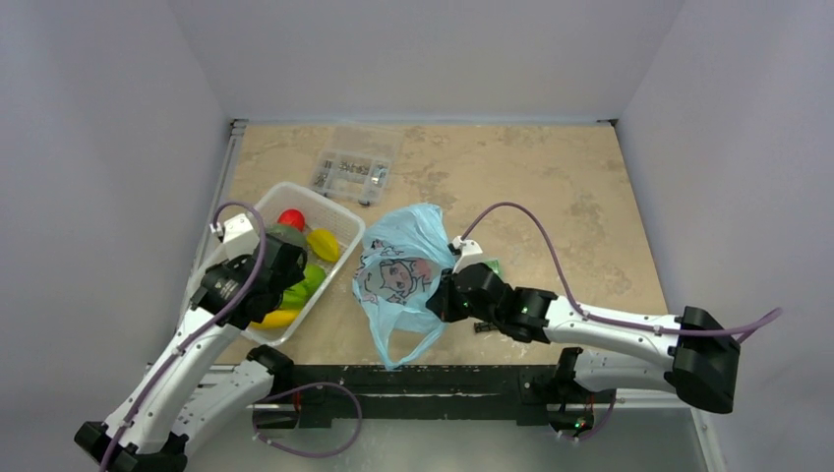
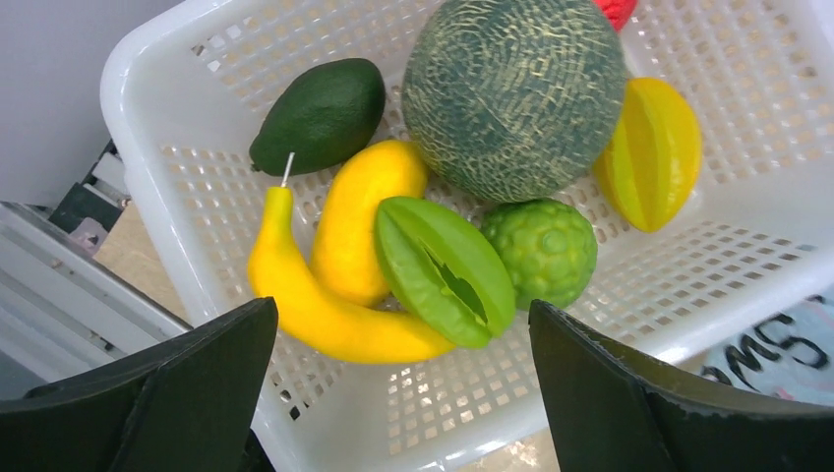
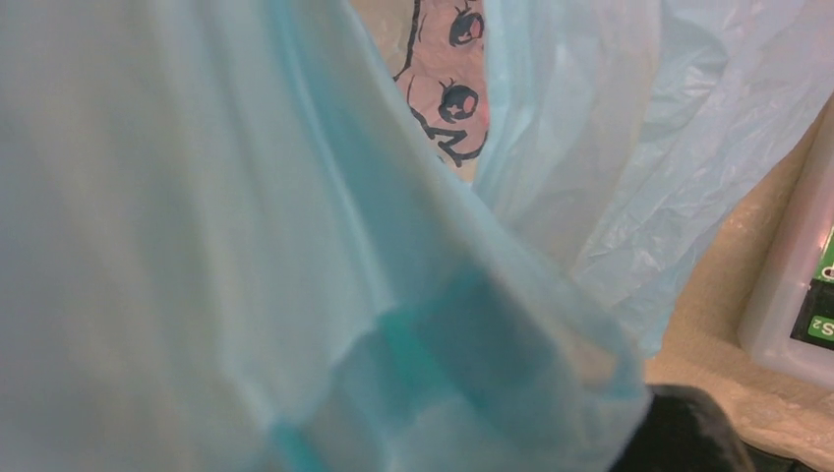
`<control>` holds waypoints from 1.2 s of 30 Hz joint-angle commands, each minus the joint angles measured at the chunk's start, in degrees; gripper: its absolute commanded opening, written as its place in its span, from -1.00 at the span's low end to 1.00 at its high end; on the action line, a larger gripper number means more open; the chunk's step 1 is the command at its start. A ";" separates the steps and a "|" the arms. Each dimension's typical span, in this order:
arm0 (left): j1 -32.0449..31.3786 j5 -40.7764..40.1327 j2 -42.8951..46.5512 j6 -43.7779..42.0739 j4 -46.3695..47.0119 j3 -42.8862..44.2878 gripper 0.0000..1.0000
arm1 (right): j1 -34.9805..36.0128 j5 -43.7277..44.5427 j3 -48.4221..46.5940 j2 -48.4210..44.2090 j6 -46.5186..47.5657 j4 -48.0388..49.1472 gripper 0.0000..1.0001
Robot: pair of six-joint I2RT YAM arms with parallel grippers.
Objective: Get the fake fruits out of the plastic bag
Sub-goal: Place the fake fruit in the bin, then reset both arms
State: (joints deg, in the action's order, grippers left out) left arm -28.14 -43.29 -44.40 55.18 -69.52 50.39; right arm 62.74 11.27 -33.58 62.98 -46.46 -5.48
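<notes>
The light-blue plastic bag (image 1: pixel 398 270) lies on the table centre with its cartoon print facing up; no fruit shows inside it. My right gripper (image 1: pixel 445 295) is at the bag's right edge. In the right wrist view the bag film (image 3: pixel 295 246) drapes over that gripper (image 3: pixel 610 393), and it looks shut on the film. My left gripper (image 2: pixel 403 393) is open and empty above the white mesh basket (image 2: pixel 167 197). The basket holds fake fruits: a dark avocado (image 2: pixel 320 113), a bumpy lime (image 2: pixel 541 246), a green star fruit (image 2: pixel 445 270), a banana (image 2: pixel 325 315) and a melon (image 2: pixel 513 93).
A clear compartment box (image 1: pixel 354 167) sits at the back behind the basket (image 1: pixel 295 197). A small clear box with a green label (image 3: pixel 802 295) lies just right of the bag. A small dark item (image 1: pixel 482 326) lies by the right arm.
</notes>
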 commanded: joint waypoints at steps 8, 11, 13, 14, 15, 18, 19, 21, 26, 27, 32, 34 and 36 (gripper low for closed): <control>0.42 15.27 15.33 -11.19 3.36 12.06 1.00 | 0.10 6.91 -8.04 -1.21 3.64 -7.81 0.04; 0.39 18.03 18.06 -13.82 3.89 16.82 1.00 | 0.10 7.25 -9.98 -3.55 4.59 -10.54 0.34; 0.42 19.30 19.03 -14.69 3.58 19.54 1.00 | 0.11 7.87 -11.71 -5.31 5.23 -13.25 0.51; 0.39 19.78 19.41 -15.07 3.29 20.85 1.00 | 0.10 8.33 -12.87 -6.16 5.50 -14.93 0.57; 0.37 20.16 19.70 -15.44 3.05 22.07 1.00 | 0.12 8.78 -14.00 -7.12 5.74 -16.58 0.64; 0.43 20.43 20.20 -16.38 1.81 25.69 1.00 | 0.10 11.01 -17.38 -10.19 6.83 -22.15 0.83; 0.41 20.44 20.27 -16.82 1.49 26.90 1.00 | 0.16 12.23 -18.97 -11.38 7.21 -23.97 0.89; 0.37 20.44 20.69 -17.66 0.89 29.68 1.00 | 0.10 15.00 -21.46 -13.61 7.95 -27.42 0.97; 0.38 20.49 23.35 -22.03 2.25 33.51 1.00 | 0.10 22.26 -27.74 -19.98 8.96 -34.20 0.98; 0.45 20.30 24.09 -22.81 2.80 33.87 1.00 | 0.12 23.51 -28.57 -21.37 9.54 -34.46 0.98; 0.33 18.00 27.32 -25.01 3.84 35.12 1.00 | 0.10 29.12 -32.57 -26.75 12.31 -35.31 0.98; 0.36 16.97 27.77 -25.59 3.83 35.73 1.00 | 0.10 31.38 -33.48 -28.21 13.93 -34.95 0.97; 0.29 16.35 27.75 -25.74 3.40 36.44 1.00 | 0.10 32.12 -32.93 -30.08 15.39 -33.48 0.98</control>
State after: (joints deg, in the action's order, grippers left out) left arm -28.14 -25.12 -16.49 32.51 -67.72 85.49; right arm 62.65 37.32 -65.21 35.14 -35.20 -39.24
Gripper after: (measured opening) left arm 0.998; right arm 0.987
